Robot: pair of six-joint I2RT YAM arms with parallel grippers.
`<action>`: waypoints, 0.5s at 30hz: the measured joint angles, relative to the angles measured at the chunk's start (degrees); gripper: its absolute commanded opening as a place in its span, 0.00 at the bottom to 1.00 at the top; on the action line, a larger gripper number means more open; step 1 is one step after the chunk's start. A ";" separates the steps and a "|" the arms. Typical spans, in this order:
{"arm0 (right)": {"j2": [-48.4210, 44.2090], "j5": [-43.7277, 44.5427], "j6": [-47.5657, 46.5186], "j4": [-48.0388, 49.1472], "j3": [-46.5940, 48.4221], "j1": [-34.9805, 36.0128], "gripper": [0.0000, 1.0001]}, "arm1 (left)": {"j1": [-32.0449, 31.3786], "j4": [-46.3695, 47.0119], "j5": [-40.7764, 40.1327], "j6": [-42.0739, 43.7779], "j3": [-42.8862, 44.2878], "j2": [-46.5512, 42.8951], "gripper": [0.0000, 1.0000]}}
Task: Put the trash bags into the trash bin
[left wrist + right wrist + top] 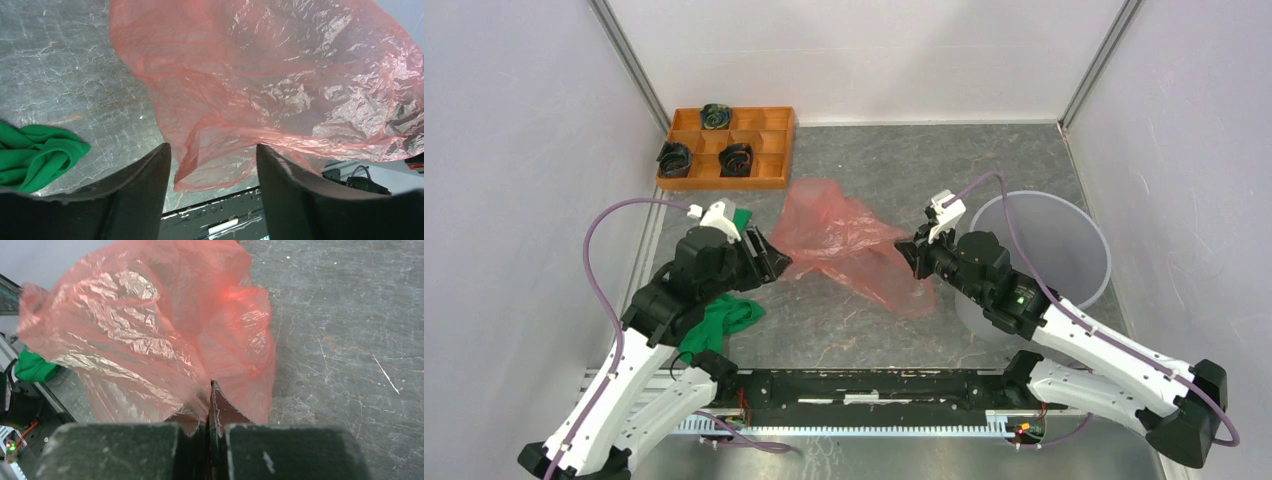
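Clamping right gripper (210,395) on trash bags (145,330), with left gripper (212,146) released and wide; bag spread between the arms, next needing left gripper to close on its loose edge.

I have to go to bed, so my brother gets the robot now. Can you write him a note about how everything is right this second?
Left gripper: open. The loose edge of the trash bag hangs in front of its gap, not gripped.
Right gripper: shut on the bag's other end.
Bag: spread between the two arms, mid-table.
Trash bin: on the right, beside the right arm, with none of the bag in it.
Done: one end of the bag is gripped.
Left: bring the bag over to the bin and get it inside.
The green cloth by the left arm is not part of the job.
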 measured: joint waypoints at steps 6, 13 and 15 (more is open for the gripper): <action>1.60 0.20 3.41 0.22 2.86 0.00 0.01 | 0.00 0.20 1.92 -0.44 1.36 4.31 0.80; 1.62 -0.94 5.79 -0.24 6.34 0.00 0.02 | 0.00 2.25 5.18 -0.44 1.53 8.48 0.42; 1.14 -1.27 6.08 -0.09 6.43 0.00 0.03 | 0.00 3.21 5.86 -0.37 1.53 10.14 0.27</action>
